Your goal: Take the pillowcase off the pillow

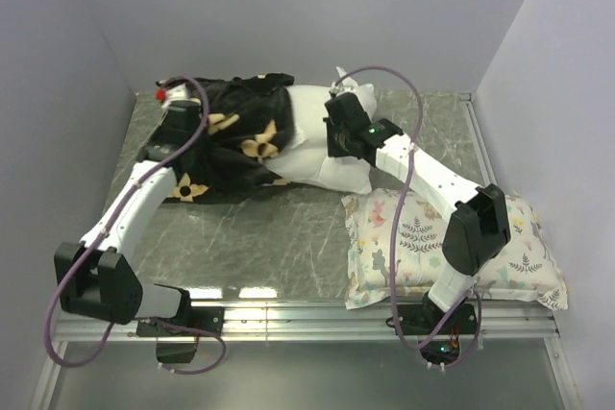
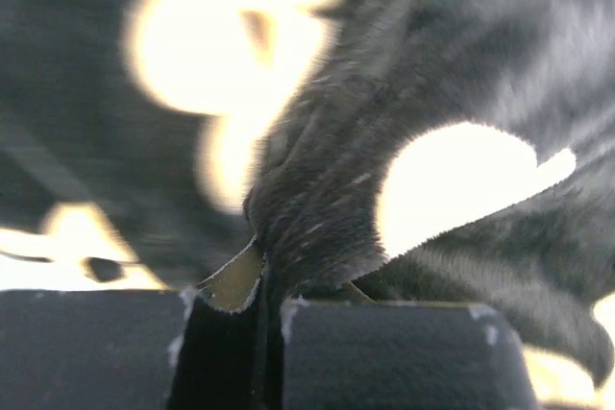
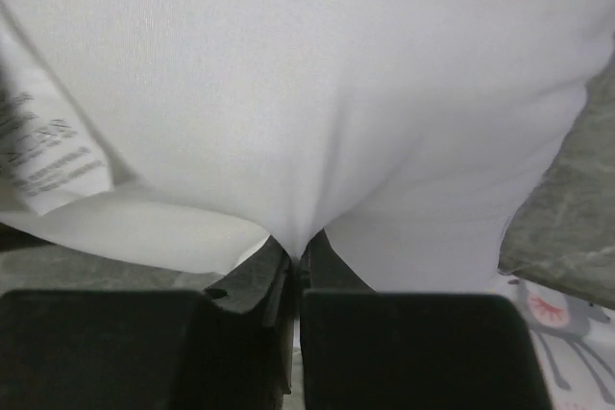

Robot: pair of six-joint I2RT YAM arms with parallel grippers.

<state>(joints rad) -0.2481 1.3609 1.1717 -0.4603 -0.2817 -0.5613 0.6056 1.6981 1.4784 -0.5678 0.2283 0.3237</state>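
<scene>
Two arms: both reach to the far half of the table [image 1: 279,228]; the left one ends over the dark fabric, the right one over the bare white cloth.
left gripper [image 2: 269,280]: clenched on a raised fold of the pillowcase [image 1: 235,136]; the fingers nearly meet, with plush pile squeezed up between them.
right gripper [image 3: 296,261]: clamped on a pinch of the pillow [image 1: 312,136]; white cloth puckers into the narrow slot between the fingers.
pillowcase, place: far left of the table, bunched and rumpled, black with tan flower shapes; it covers the pillow's left part and its lower edge lies flat on the table top.
pillow, place: far middle of the table, lying flat; its right part sticks out bare from the pillowcase mouth, plain white and puffy.
care label [image 3: 48,156]: white tag with grey print, at the left of the right wrist view; text too blurred to read.
printed pillow [image 1: 384,237]: near right of the table, pastel plants and animals on white; the right arm crosses above it. Its far corner lies just beside the plain pillow; touching or not, cannot tell.
cables [image 1: 404,84]: purple, one looping over each arm.
table surface: grey marbled sheet, walled on three sides.
</scene>
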